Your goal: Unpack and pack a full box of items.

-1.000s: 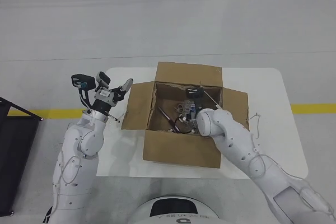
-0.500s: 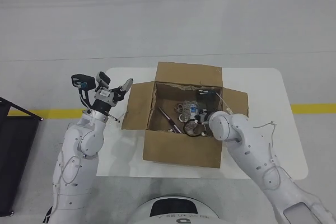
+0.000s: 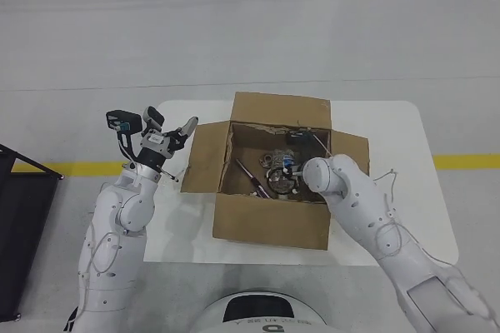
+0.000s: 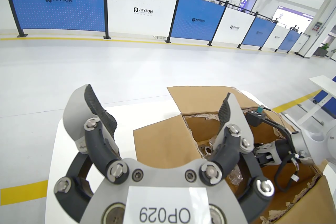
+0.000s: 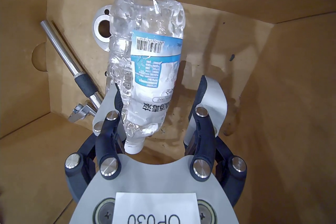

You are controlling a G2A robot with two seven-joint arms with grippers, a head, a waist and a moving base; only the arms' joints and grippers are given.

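Inside box (image 5: 288,64), right gripper (image 5: 160,89) spread, bottle (image 5: 147,33) perhaps touching

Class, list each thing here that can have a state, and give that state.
box, open, flaps folded outward.
right gripper, open, down inside the box.
left gripper, open, empty, raised beside the box.
bottle, capped, crumpled, unclamped between the right gripper's fingers.
metal rod, lying on the box floor.
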